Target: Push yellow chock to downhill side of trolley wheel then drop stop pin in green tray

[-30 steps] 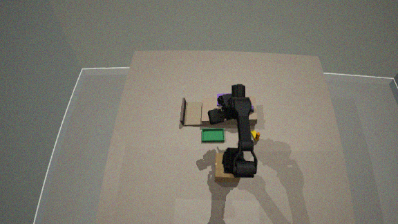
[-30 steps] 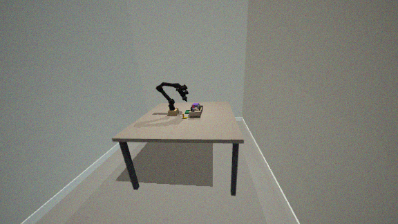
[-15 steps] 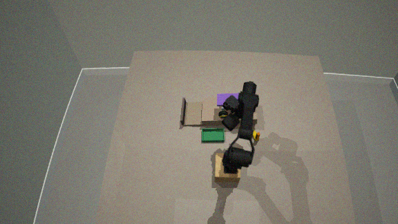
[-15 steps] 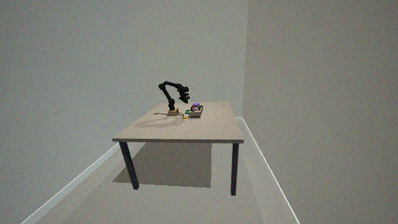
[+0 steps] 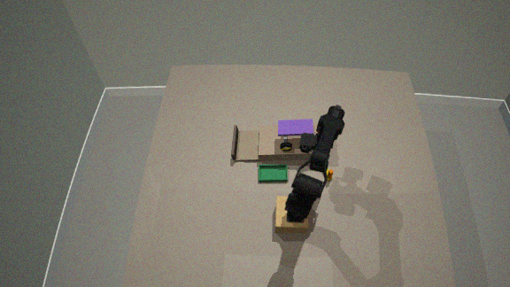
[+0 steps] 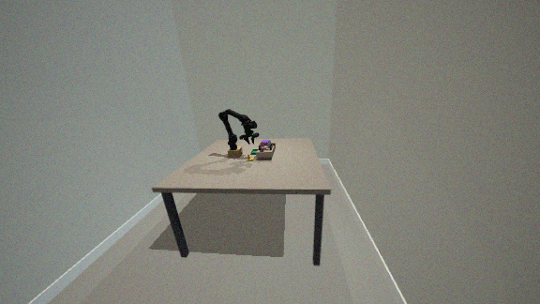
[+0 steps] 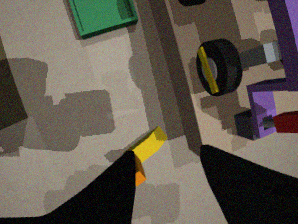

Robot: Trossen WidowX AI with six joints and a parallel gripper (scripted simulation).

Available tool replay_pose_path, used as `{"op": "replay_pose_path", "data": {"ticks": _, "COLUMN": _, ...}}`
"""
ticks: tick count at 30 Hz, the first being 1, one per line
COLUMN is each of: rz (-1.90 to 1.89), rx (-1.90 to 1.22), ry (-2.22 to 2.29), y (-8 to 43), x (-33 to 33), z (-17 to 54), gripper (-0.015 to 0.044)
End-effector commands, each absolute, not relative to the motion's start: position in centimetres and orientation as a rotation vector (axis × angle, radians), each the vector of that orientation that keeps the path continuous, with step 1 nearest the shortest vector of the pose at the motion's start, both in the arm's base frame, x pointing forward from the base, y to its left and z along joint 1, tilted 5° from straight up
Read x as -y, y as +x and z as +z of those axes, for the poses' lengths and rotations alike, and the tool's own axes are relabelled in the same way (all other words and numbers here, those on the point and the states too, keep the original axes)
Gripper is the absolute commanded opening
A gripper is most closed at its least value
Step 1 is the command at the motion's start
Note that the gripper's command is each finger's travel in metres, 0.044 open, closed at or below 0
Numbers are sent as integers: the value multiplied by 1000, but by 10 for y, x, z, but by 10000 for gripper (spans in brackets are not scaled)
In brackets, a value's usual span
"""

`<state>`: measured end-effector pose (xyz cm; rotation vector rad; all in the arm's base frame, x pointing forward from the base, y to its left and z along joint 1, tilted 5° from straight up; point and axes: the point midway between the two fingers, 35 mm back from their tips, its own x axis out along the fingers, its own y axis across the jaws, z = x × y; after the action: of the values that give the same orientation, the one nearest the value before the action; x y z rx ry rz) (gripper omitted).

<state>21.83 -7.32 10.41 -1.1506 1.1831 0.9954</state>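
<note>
The purple trolley (image 5: 296, 127) (image 6: 265, 142) (image 7: 291, 17) stands on the ramp (image 5: 267, 139) (image 6: 264, 156) (image 7: 161, 75). One black wheel (image 5: 286, 146) (image 7: 227, 67) with a yellow bar shows on its near side. The red-headed stop pin (image 7: 288, 122) is at the trolley's uphill end, at the right edge of the wrist view. The yellow chock (image 5: 329, 175) (image 6: 250, 159) (image 7: 151, 144) is on the table beside the ramp's uphill end; the left finger partly hides it and its orange handle. My gripper (image 6: 250, 141) (image 7: 168, 155) is open and empty above the chock and ramp edge. The green tray (image 5: 273, 174) (image 6: 254, 152) (image 7: 102, 17) is empty.
An upright end wall (image 5: 235, 143) closes the ramp's low end. The arm's wooden base block (image 5: 283, 221) (image 6: 234, 153) stands on the near side of the green tray. The arm hides part of the ramp's uphill end in the top view.
</note>
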Motion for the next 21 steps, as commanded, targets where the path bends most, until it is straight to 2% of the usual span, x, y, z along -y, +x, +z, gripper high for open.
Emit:
{"op": "replay_pose_path", "data": {"ticks": 1, "rz": 1107, "rx": -1176, "ry": -1258, "y": 216, "x": 90, "z": 101, "gripper": 190}}
{"op": "replay_pose_path", "data": {"ticks": 12, "rz": 1477, "rx": -1094, "ry": -1515, "y": 201, "x": 133, "z": 89, "gripper": 190}}
{"op": "replay_pose_path", "data": {"ticks": 21, "rz": 1502, "rx": -1085, "ry": -1528, "y": 199, "x": 136, "z": 83, "gripper": 190}}
